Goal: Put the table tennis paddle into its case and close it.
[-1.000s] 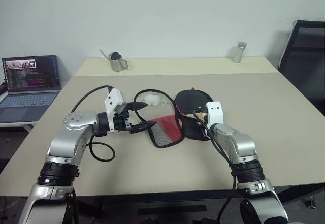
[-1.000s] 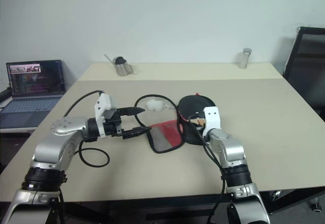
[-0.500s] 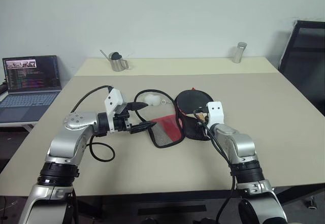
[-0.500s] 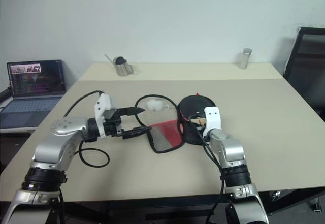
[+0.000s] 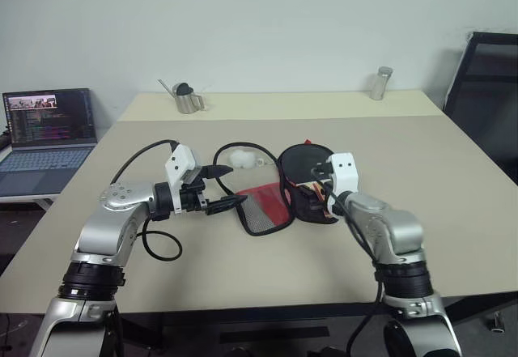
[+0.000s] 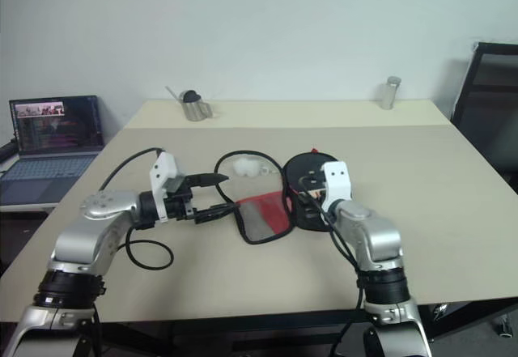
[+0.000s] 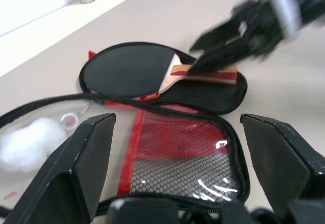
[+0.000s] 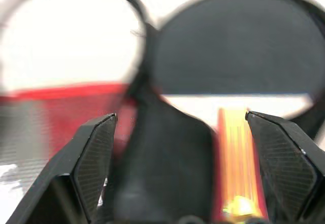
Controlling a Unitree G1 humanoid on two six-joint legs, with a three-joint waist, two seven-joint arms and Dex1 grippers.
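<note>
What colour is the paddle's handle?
Light wood with red and dark stripes; the paddle lies in the open case. The left wrist view shows it best.

Paddle: matt black rubber face, light wooden handle with red and dark stripes. Case: soft matt black fabric, red lining, glossy mesh pocket. Table: smooth matt beige top. Small jug at the far edge: shiny metal. White lump within the rim of the open case: fluffy.
</note>
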